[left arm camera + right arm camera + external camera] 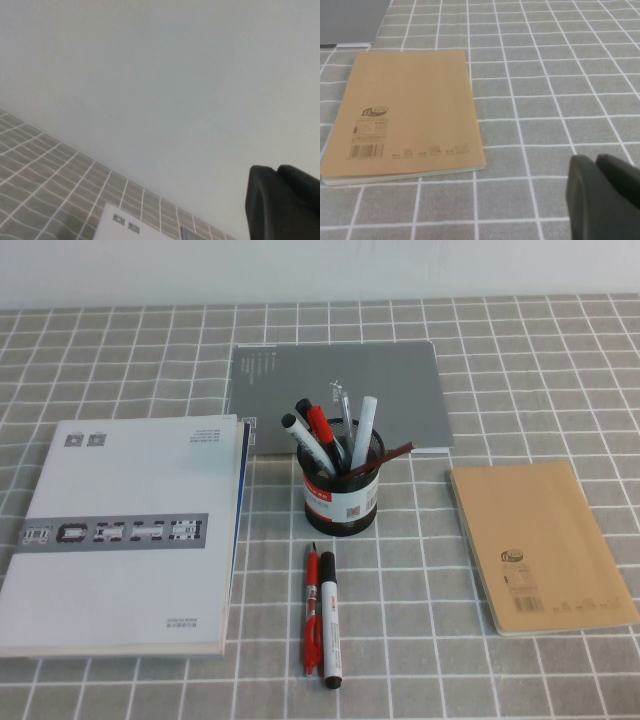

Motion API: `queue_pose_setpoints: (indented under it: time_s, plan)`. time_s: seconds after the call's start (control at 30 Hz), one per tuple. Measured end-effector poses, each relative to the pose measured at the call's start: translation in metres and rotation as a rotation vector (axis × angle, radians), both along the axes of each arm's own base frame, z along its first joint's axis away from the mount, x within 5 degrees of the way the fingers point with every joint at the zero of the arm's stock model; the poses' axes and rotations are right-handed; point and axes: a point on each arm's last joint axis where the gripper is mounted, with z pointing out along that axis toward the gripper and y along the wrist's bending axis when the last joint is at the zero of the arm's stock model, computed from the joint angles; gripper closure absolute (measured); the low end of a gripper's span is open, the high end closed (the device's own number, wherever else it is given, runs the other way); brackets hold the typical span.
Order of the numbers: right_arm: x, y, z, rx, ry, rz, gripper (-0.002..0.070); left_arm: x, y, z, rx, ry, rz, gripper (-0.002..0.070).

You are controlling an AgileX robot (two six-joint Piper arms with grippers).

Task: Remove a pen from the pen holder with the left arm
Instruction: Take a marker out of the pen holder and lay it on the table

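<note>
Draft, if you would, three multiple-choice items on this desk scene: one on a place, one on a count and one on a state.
1. On which side of the pen holder does the tan notebook lie?
A. the robot's right
B. the robot's left
C. behind it

2. How many pens lie on the table in front of the holder?
A. one
B. two
C. four

3. What state is the left tool in, aimed at the wall?
A. shut, holding nothing
B. shut on a pen
C. open around the holder

Key: 1 A, it lies right of the holder, and the right tool hangs beside it. 2 B, a red pen and a black-and-white marker lie side by side. 3 A, it is closed with nothing in it.
</note>
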Motion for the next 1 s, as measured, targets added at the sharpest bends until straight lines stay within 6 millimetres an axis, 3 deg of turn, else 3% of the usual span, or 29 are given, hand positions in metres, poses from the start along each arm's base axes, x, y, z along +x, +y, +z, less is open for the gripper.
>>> queue_pose_setpoints:
  time_s: [0.2, 0.33, 0.47, 0.6, 0.8, 1.0]
  plan:
    - [0.0, 0.0, 0.0, 0.0, 0.0, 0.0, 0.0689, -0.002, 0.002, 0.006, -0.025, -0.071, 0.022, 0.0677]
    - [0.0, 0.0, 0.0, 0.0, 0.0, 0.0, 0.0689, -0.002, 0.003, 0.008, -0.138, -0.096, -0.001, 0.0677]
    - [0.0, 0.0, 0.0, 0.0, 0.0, 0.0, 0.0689, 0.002, -0.002, 0.007, -0.129, 0.049, -0.051, 0.0677]
    - [0.0, 0.0, 0.0, 0.0, 0.0, 0.0, 0.0689, 0.008, -0.008, 0.035, 0.041, 0.214, -0.083, 0.0677]
    - [0.0, 0.0, 0.0, 0.0, 0.0, 0.0, 0.0689, 0.041, -0.011, 0.08, 0.331, 0.355, -0.097, 0.0677]
    - [0.0, 0.0, 0.0, 0.0, 0.0, 0.0, 0.0689, 0.081, -0.015, 0.09, 0.426, 0.46, -0.139, 0.0677]
